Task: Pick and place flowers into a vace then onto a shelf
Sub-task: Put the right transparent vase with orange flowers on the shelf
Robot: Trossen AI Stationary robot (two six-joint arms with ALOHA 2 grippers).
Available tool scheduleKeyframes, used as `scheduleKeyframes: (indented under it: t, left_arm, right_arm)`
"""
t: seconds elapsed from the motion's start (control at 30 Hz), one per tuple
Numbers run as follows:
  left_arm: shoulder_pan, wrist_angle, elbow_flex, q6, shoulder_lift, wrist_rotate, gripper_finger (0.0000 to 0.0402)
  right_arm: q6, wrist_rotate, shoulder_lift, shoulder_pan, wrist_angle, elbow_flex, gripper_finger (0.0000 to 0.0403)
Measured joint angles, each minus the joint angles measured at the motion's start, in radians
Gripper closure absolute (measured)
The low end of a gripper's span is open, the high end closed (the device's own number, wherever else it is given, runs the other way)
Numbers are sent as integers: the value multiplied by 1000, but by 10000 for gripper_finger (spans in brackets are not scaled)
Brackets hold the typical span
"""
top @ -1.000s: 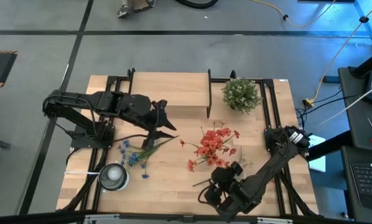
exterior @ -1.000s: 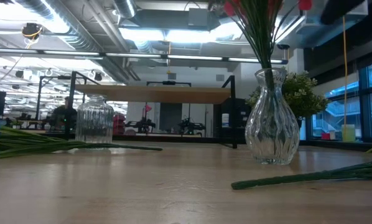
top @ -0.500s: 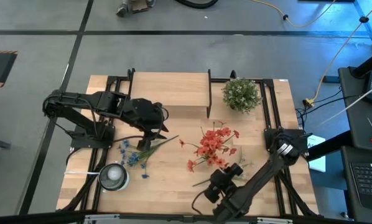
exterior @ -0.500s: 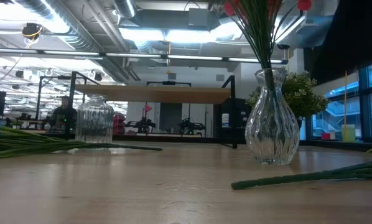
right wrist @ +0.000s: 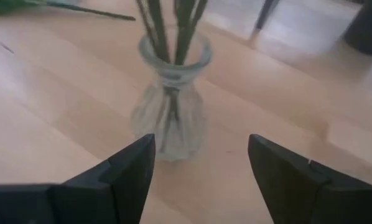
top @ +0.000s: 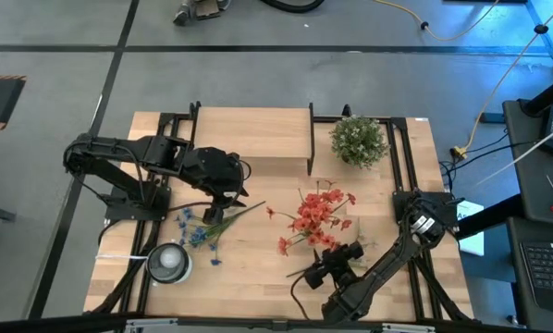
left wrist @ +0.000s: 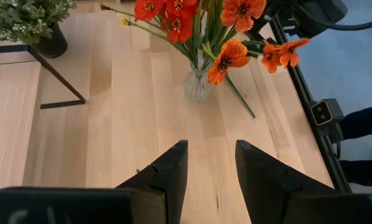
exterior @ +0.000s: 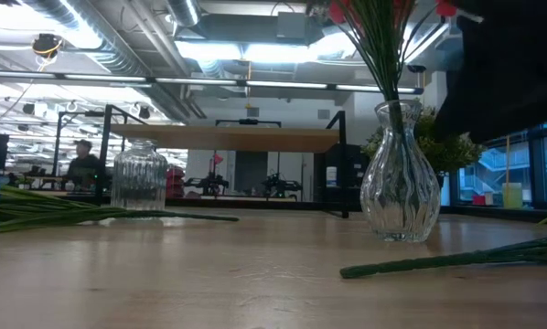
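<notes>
Red-orange flowers (top: 315, 217) splay from a clear glass vase (exterior: 400, 187).

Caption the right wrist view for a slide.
Right hand, fingers open, faces a clear glass vase holding green flower stems on the wooden table.

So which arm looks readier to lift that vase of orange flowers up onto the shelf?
Probably the right: its open gripper faces the glass vase close up, while the left gripper sits farther off.
</notes>
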Motion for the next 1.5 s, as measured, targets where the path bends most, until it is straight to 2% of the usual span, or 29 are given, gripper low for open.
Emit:
scheduleKeyframes:
  t: [0.27, 0.37, 0.43, 0.6, 0.73, 0.8, 0.9, 1.0, 1.1, 1.2, 1.3, 1.5]
  left_arm:
    - [0, 0, 0, 0, 0, 0, 274]
    - [0, 0, 0, 0, 0, 0, 274]
    - [0, 0, 0, -5, 0, 0, 274]
    - [0, 1, 0, -7, 0, 0, 274]
    - [0, 1, 0, -11, 0, 1, 274]
    - [0, 2, 0, -17, 0, 0, 274]
    - [0, 2, 0, -33, 0, 1, 274]
    - [0, 1, 0, -34, 0, 1, 274]
    - [0, 1, 0, -35, 0, 1, 274]
    - [0, 1, 0, -37, 0, 1, 274]
    - [0, 1, 0, -57, 0, 1, 274]
    - [0, 1, 0, -61, 0, 1, 274]
  right_arm:
    - [21, 96, -18, 31, -24, -19, 144]
    - [78, 95, -29, 37, -110, -24, 144]
    - [88, 92, -65, 41, -104, -54, 144]
    - [94, 102, -229, 63, 12, -255, 144]
    - [85, 227, -402, 94, 256, -469, 144]
    - [7, 277, -462, 99, 414, -552, 144]
    - [-257, 299, -503, 92, 627, -619, 144]
    - [-509, 280, -504, 65, 790, -647, 144]
    - [-674, 244, -504, 36, 905, -658, 144]
    - [-745, 207, -504, 9, 943, -662, 144]
    - [-747, 140, -504, -20, 940, -662, 144]
    - [-781, 103, -504, -61, 956, -662, 144]
